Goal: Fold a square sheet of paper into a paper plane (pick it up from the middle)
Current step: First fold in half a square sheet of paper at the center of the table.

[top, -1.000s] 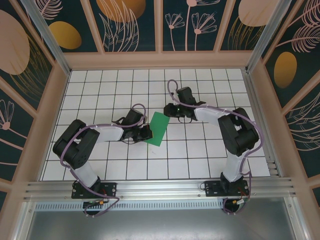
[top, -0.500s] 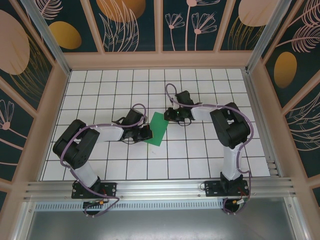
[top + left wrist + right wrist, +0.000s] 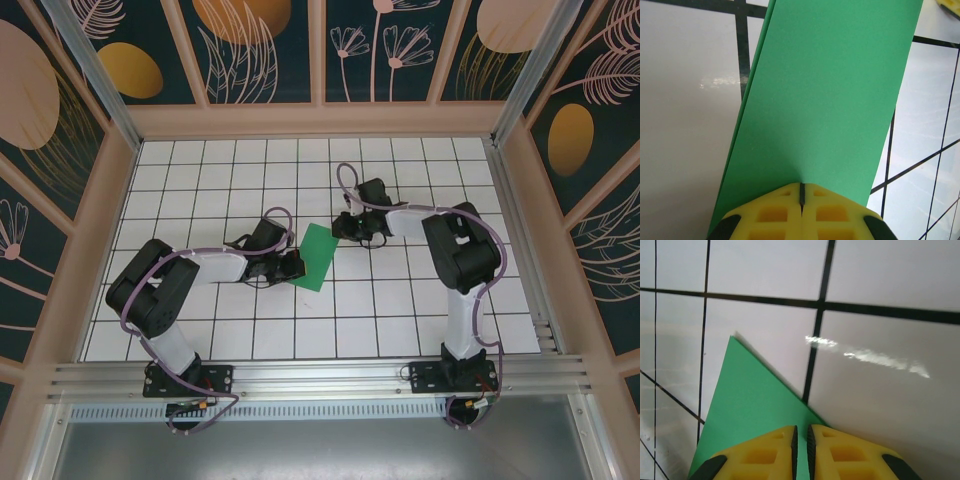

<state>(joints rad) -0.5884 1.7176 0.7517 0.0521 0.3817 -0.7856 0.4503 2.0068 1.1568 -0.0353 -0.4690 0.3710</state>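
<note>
The square sheet of paper [image 3: 318, 257] is bright green and lies as a narrow doubled strip in the middle of the grid table. My left gripper [image 3: 297, 265] is shut on its near left edge; in the left wrist view the yellow fingertips [image 3: 801, 187] meet on the paper [image 3: 830, 90], which stretches away from them. My right gripper [image 3: 338, 226] sits at the strip's far right corner. Seen from the right wrist, its jaws [image 3: 801, 430] stand a narrow slit apart over the green corner [image 3: 750, 400], with nothing clamped between them.
White tiles with black grid lines [image 3: 250, 180] spread on all sides of the paper. Wooden frame walls [image 3: 320, 120] close off the back and sides. The right arm's elbow [image 3: 465, 250] bends up over the right half of the table.
My right gripper has come down to the paper's far corner, and the right arm has folded tighter. The left gripper and the paper stay put.
</note>
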